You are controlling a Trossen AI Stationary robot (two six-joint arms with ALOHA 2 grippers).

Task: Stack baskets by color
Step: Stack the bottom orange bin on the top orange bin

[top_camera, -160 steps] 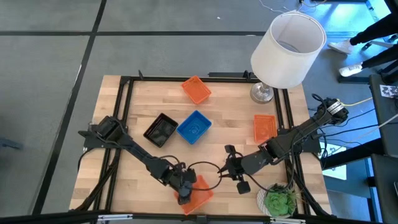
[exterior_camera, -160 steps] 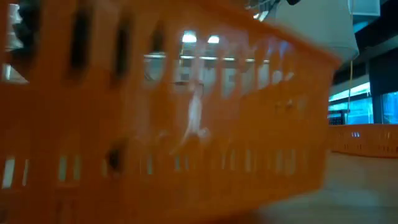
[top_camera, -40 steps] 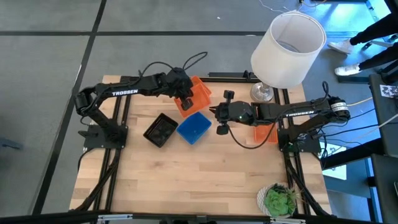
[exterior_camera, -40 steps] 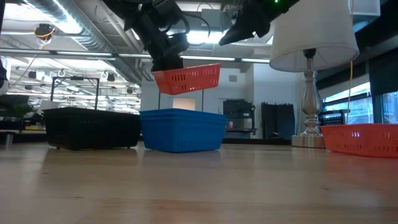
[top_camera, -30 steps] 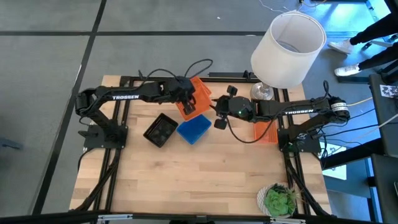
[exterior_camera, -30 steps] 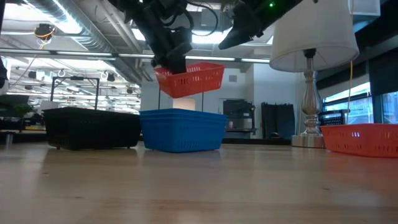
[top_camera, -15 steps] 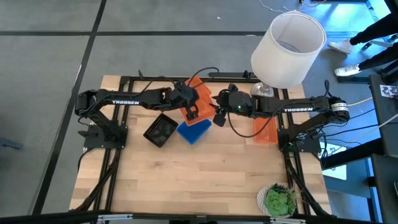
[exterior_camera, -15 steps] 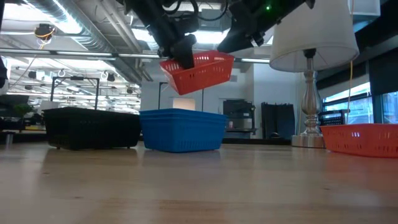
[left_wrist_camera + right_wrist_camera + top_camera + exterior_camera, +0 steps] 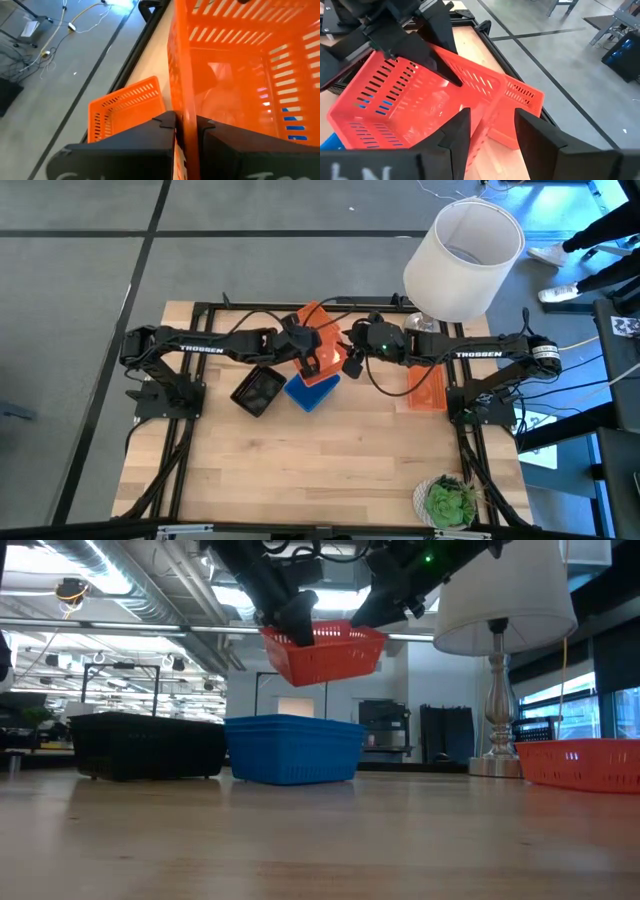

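Observation:
My left gripper (image 9: 308,360) is shut on an orange basket (image 9: 323,652), which hangs in the air above the blue baskets (image 9: 292,748) stacked on the table. My right gripper (image 9: 490,122) is open at the held basket's opposite side, with a finger on each side of its wall. A second orange basket (image 9: 522,100) sits on the table at the far edge. A third orange basket (image 9: 427,387) lies at the right, and a black basket (image 9: 258,390) rests left of the blue ones. My left gripper pinches one side wall of the orange basket (image 9: 181,100) at its rim, one finger outside and one inside. The fingers slant down from the table's left. The basket is lifted clear and nearly level, open side up. My right gripper straddles the basket's wall (image 9: 487,107); whether it touches, I cannot tell.
A white lamp (image 9: 462,260) stands at the far right corner, its shade high over the table. A green plant (image 9: 447,502) sits at the near right corner. Bare wood fills the near half of the table (image 9: 300,470).
My left gripper has carried the orange basket toward the table's far side and rolled. The basket tipped on the way and hangs nearly level again, much higher. My right gripper has closed in on the basket's free side, staying open.

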